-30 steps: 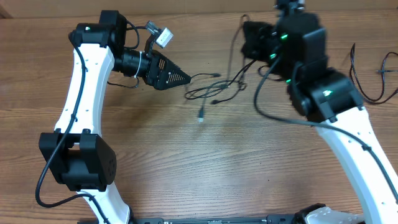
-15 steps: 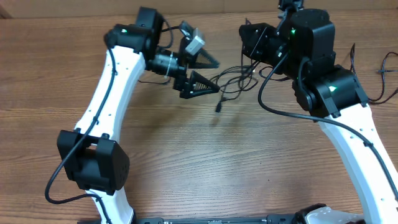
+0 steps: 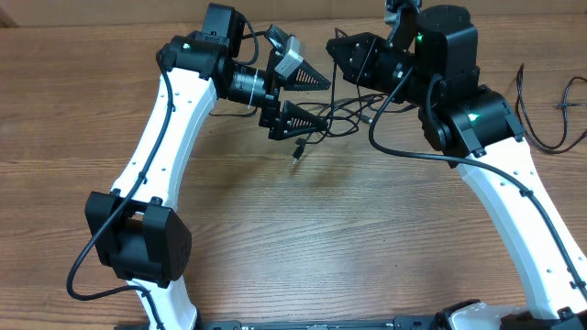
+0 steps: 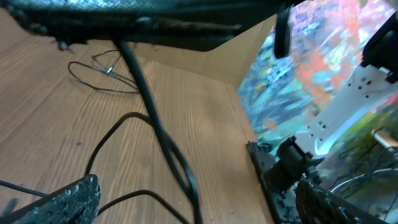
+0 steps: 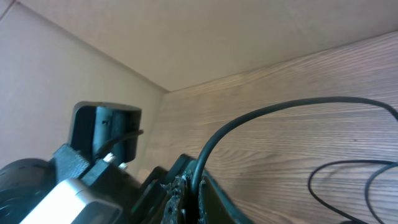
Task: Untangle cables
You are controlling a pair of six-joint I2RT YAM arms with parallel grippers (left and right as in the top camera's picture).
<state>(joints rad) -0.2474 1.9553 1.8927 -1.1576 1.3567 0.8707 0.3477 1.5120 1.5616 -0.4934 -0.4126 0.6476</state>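
1. cables (image 3: 347, 117) show as one loose tangle only from overhead, at the back middle of the table (image 3: 275, 247), with a plug end (image 3: 297, 154) sticking out towards the front.
2. only the left wrist view shows several cable (image 4: 158, 130) strands crossing the gap between the left fingers (image 4: 62, 199), with a thin loop (image 4: 93, 74) lying flat on the wood beyond.
3. only the right wrist view shows a cable (image 5: 249, 115) arching out of the right gripper (image 5: 185, 190), whose jaws are pressed together on it.
4. left gripper (image 3: 326, 104) has its jaws wide apart, tips at the tangle's left edge; i cannot tell whether they touch it.
5. from overhead the right gripper sits just behind the tangle, and its grip cannot be seen there.
6. stray cable (image 3: 541, 119) lies well apart at the right edge, cut off by the frame.
7. strands inside the tangle cannot be told apart, and the left wrist background is blurred.
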